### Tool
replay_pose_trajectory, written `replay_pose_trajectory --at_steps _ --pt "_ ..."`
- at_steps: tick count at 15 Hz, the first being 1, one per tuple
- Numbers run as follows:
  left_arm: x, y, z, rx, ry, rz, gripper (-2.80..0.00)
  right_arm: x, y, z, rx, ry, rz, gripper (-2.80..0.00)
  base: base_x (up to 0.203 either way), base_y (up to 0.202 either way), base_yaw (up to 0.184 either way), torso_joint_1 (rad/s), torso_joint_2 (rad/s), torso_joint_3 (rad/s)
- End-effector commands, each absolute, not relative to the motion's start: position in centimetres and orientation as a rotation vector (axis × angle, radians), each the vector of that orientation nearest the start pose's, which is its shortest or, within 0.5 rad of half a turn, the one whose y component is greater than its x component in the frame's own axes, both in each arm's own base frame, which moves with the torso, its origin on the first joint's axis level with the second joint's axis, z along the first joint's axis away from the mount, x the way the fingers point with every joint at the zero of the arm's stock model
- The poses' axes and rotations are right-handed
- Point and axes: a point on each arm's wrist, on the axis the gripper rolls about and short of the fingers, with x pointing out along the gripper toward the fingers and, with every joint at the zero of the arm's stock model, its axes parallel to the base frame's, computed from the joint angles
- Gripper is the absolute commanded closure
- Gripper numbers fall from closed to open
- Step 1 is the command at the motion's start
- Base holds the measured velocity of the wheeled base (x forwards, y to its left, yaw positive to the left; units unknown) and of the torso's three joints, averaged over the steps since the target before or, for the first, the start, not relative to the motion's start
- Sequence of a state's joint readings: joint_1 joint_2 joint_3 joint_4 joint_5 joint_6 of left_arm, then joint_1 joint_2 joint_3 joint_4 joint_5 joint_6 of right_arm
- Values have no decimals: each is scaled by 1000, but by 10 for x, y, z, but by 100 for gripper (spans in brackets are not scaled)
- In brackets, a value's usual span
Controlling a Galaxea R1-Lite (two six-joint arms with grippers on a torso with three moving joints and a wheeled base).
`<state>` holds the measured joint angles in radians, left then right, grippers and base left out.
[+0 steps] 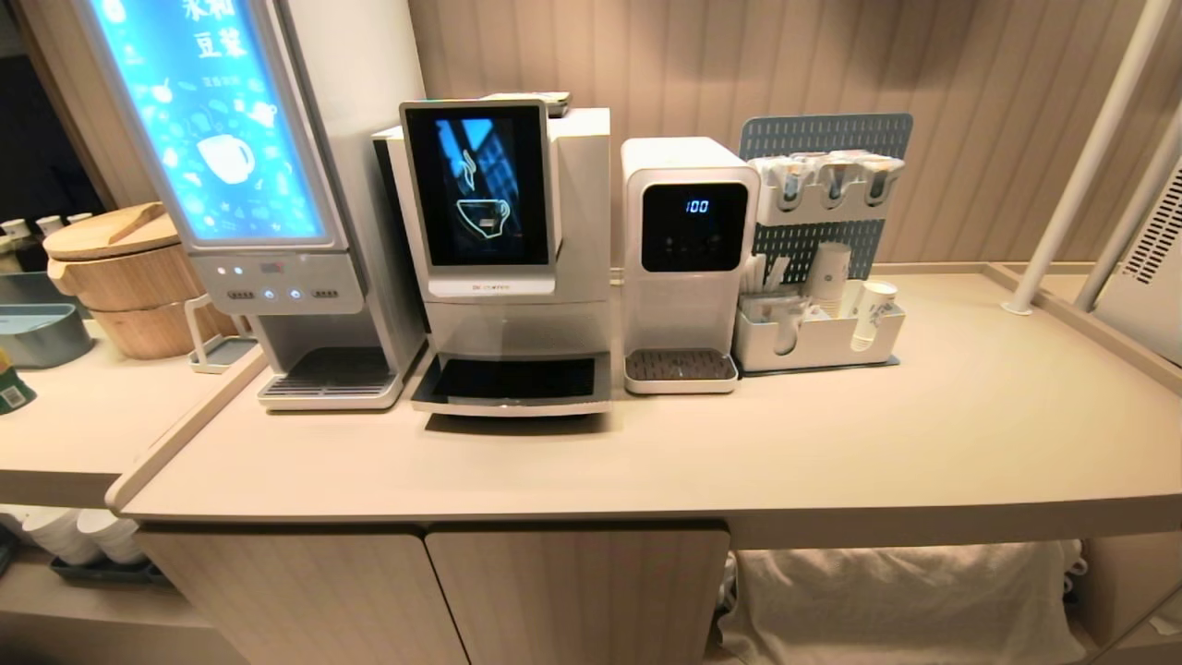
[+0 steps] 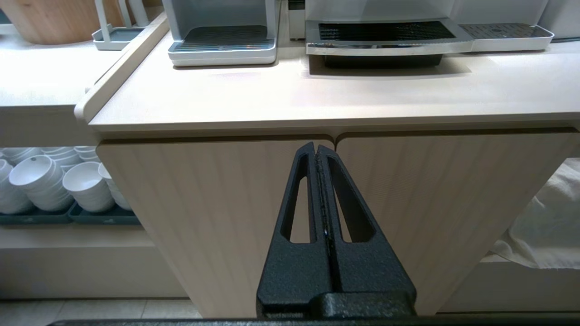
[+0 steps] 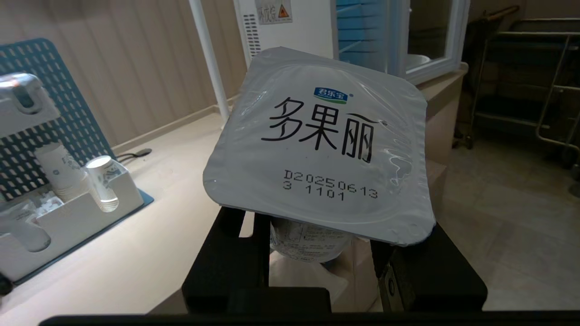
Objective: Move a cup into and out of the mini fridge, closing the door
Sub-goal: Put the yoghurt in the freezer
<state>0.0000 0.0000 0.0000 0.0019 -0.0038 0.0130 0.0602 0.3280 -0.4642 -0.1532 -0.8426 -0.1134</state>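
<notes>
In the right wrist view my right gripper (image 3: 317,235) is shut on a sealed cup (image 3: 317,140). The cup has a square silver foil lid with black printed characters and a date code, and the lid hides the fingertips. I hold it in the air off the counter's right end. Behind it stands the white mini fridge (image 3: 272,31) with a vented side. Its pale-framed glass door (image 3: 453,45) is swung open beside a blue-lit interior. In the head view only the fridge's vented side (image 1: 1150,268) shows at the right edge. My left gripper (image 2: 317,147) is shut and empty, parked low before the cabinet doors.
Three drink machines (image 1: 508,249) line the back of the counter (image 1: 831,443). A white organizer (image 1: 817,337) on a blue pegboard holds paper cups (image 3: 102,183). Two white poles (image 1: 1080,166) rise at the right. Stacked bowls (image 2: 41,181) sit on a low shelf at the left.
</notes>
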Motion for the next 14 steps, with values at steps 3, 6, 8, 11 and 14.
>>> replay_pose_trajectory --at_steps 3,6,8,11,14 --pt "-23 0 75 12 3 -5 0 -53 -12 148 42 -412 -530 0 0 0 0 0 0 0" --pt "-23 0 75 2 6 -5 0 -27 -4 104 -35 -276 -157 0 0 0 0 0 0 0" --pt "-23 0 75 2 6 -3 0 -24 -2 85 -45 -71 -63 0 0 0 0 0 0 0" --pt "-23 0 74 12 9 -5 0 -24 0 77 -65 23 15 0 0 0 0 0 0 0" --pt "-23 0 75 11 11 -3 0 -25 0 75 -79 60 25 0 0 0 0 0 0 0"
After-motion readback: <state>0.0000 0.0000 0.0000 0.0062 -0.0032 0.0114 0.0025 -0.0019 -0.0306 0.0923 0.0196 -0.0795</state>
